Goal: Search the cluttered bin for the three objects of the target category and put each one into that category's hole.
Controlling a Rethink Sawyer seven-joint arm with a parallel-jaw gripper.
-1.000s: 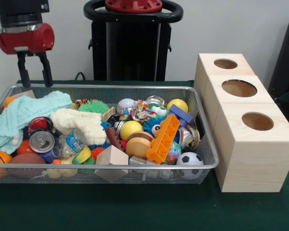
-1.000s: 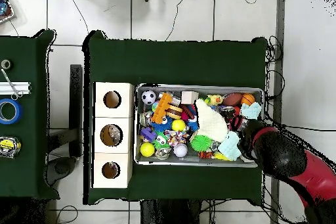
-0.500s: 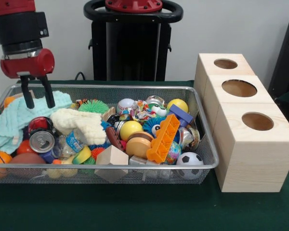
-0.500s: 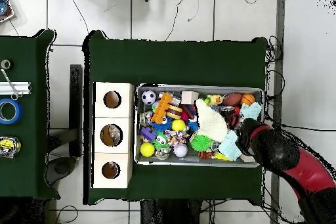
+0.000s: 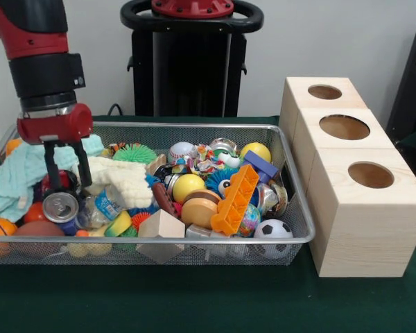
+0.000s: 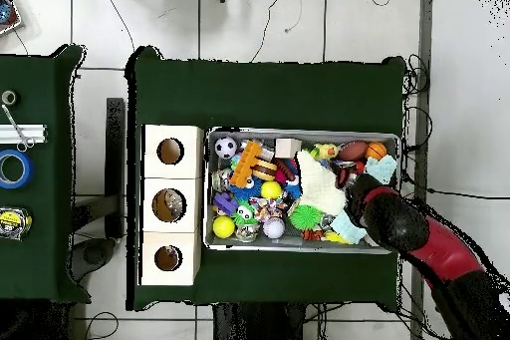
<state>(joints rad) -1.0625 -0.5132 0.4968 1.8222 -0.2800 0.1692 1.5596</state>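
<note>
Over the last second the red and black arm has dropped almost straight down, so its pincer (image 5: 67, 166) now hangs low inside the silver wire-mesh bin (image 5: 194, 127) instead of above its rim. Its two black fingers (image 5: 53, 167) are spread apart and hold nothing, their tips reaching down at the edge of the pale mint knitted cloth (image 5: 21, 170) and the cream fuzzy cloth (image 5: 118, 177).

Directly below and a touch toward the camera lies the silver-topped drink can (image 5: 60, 205), on its side with its pull-tab lid facing the camera; a second red can (image 5: 57, 179) sits just behind it, right between the fingertips as seen from the front. Judging from this, a can is the likely target, and the move turns on a short straight descent: the can's long axis is horizontal, so the spread fingers would need to straddle its round sides.

Which category is wanted cannot be read from the scene. The three pale wooden boxes with round holes (image 5: 344, 127) stand together in a row, right beside the bin's opposite end on the green table (image 5: 194, 298). From overhead the arm covers that corner, but the cans still show beside it
</note>
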